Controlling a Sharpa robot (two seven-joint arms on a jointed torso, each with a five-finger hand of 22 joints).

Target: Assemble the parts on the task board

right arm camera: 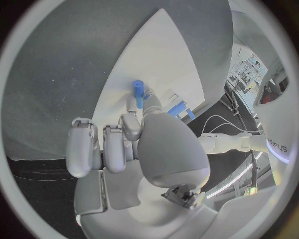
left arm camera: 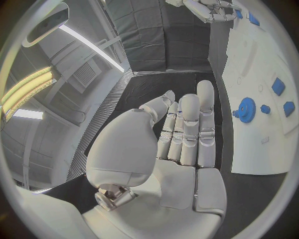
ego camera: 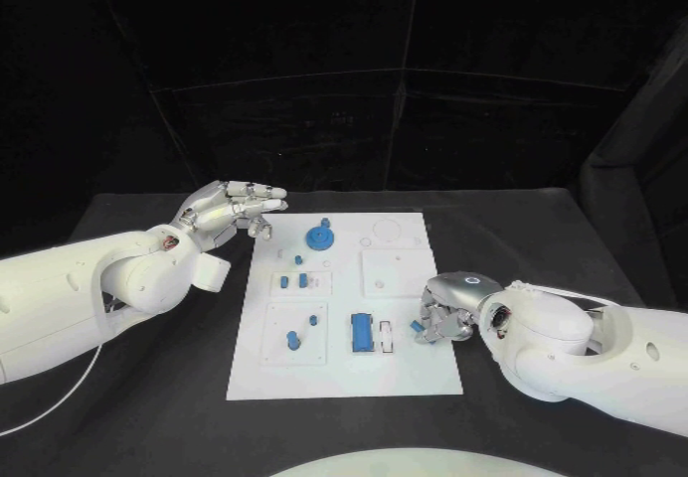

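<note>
The white task board (ego camera: 344,373) lies mid-table. On it are a blue gear (ego camera: 321,237), small blue pegs (ego camera: 292,281), two low blue pieces (ego camera: 301,331) and a blue block (ego camera: 362,333) next to a slimmer white slot. My right hand (ego camera: 446,310) hovers at the board's right edge and pinches a small blue peg (right arm camera: 138,90) between thumb and a finger, well above the board (right arm camera: 162,55). My left hand (ego camera: 230,210) floats by the board's far left corner, fingers straight and together, holding nothing. The left wrist view shows its palm (left arm camera: 181,144) beside the gear (left arm camera: 245,109).
Black cloth covers the table (ego camera: 143,378) around the board, with black curtains behind. A square plate and a ring outline (ego camera: 387,238) mark the board's far right part. The right hand (left arm camera: 212,9) also appears far off in the left wrist view.
</note>
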